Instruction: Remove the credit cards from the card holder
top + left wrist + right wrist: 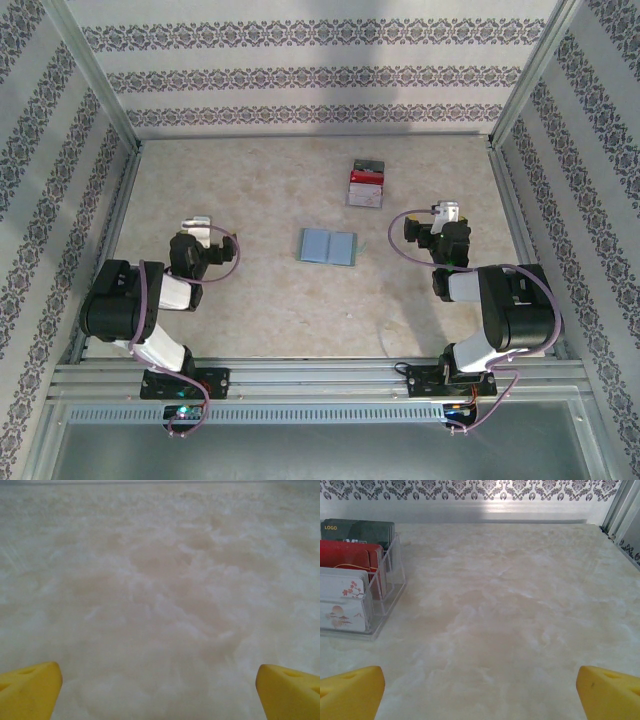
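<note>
The card holder (327, 246) lies open and flat in the middle of the table, showing two blue-grey panels. The credit cards are hidden; I cannot make any out on or in it. My left gripper (197, 224) is moving low to the holder's left, well apart from it. In the left wrist view its yellow fingertips (31, 687) stand wide apart, open over bare table. My right gripper (447, 212) sits to the holder's right, also apart. Its yellow fingertips (607, 690) stand just as wide, open with nothing between them.
A clear plastic rack (366, 183) with red, white and dark cards stands behind the holder; in the right wrist view this rack (387, 587) is at the left. Patterned walls and metal rails (315, 138) close in the marbled table.
</note>
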Action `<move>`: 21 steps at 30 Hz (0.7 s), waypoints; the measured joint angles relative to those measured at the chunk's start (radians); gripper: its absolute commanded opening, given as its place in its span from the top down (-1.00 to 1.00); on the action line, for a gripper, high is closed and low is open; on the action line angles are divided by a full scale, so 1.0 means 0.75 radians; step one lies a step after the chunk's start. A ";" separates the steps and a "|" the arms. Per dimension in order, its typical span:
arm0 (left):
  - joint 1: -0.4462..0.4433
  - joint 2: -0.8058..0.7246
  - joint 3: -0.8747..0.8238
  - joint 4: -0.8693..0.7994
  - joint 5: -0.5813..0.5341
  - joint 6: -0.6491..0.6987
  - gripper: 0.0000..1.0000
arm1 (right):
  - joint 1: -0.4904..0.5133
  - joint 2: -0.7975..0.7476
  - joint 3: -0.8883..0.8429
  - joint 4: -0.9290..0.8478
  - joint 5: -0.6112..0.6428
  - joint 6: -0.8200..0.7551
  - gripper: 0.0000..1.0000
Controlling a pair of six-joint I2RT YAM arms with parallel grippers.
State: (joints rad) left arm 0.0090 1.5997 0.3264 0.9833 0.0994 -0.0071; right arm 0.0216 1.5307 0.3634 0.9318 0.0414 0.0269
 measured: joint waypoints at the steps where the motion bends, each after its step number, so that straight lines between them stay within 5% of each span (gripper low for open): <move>1: 0.000 0.000 0.033 -0.015 -0.007 0.000 -0.99 | 0.000 0.000 0.000 0.000 0.001 0.000 -0.96; 21: 0.000 -0.002 0.079 -0.040 -0.033 0.000 -0.99 | 0.000 0.000 0.000 0.000 0.005 -0.001 -0.96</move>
State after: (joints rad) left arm 0.0090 1.5982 0.3859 0.9531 0.0750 -0.0071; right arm 0.0216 1.5307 0.3634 0.9318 0.0452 0.0265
